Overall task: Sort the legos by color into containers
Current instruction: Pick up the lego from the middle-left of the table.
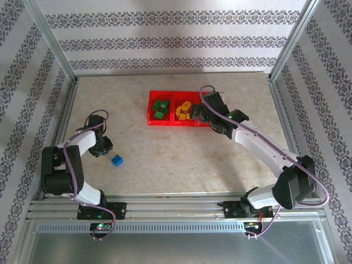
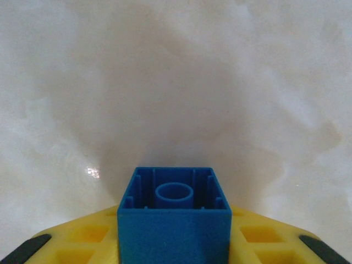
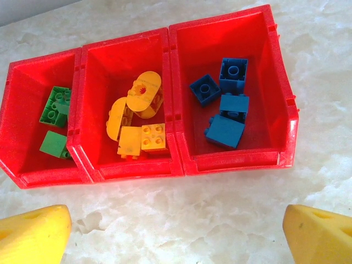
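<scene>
Left wrist cam: blue brick [image 2: 174, 220] pinched in left gripper [image 1: 103, 150], hollow underside facing lens.
Yellow fingers [image 2: 82, 239] clamp its sides, so it looks secure for carrying. Red tray [image 3: 181, 165] sits well apart, back middle of the table; its right compartment [image 3: 258, 38] holds the blues, prob. the target. Right gripper [image 3: 176, 236] hangs spread and empty by the tray. Second blue brick [image 1: 116, 160] lies on table [image 1: 181, 154] just beside left gripper.
</scene>
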Motion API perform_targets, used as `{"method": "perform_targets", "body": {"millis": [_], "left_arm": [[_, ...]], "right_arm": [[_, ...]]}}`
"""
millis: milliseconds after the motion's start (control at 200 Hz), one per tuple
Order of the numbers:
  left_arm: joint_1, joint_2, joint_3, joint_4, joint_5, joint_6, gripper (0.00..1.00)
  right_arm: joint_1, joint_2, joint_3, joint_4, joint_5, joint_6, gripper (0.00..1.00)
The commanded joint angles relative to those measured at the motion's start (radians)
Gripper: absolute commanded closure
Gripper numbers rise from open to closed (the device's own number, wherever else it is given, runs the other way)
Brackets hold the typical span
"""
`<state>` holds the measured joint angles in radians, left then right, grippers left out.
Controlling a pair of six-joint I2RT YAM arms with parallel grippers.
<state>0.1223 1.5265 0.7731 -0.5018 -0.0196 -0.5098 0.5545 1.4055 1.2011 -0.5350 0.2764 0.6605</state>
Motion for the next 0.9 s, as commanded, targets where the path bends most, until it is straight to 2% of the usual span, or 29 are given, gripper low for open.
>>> {"method": "perform_targets", "body": {"millis": [0,260,555,729,894], "left_arm": [[0.007,0.019,0.002,0.09,0.038,-0.015,0.68],[0.007,-0.025,-0.009,0.092,0.05,-0.007,0.69],[-0.029,-0.163,-0.001,0.075,0.128,-0.021,0.69],[-0.134,-0.234,0.043,0.075,0.144,-0.066,0.69],[-0.31,-0.211,0.132,0.1,0.104,-0.104,0.69]], "right_arm": [[0.011,-0.037,-0.018,-0.017,0.038,0.021,0.02],[0.011,-0.044,-0.031,-0.017,0.042,0.024,0.02],[0.027,-0.059,-0.064,-0.017,0.074,0.045,0.02],[0.034,-0.088,-0.1,-0.023,0.11,0.065,0.02],[0.038,-0.145,-0.145,-0.043,0.169,0.093,0.02]]}}
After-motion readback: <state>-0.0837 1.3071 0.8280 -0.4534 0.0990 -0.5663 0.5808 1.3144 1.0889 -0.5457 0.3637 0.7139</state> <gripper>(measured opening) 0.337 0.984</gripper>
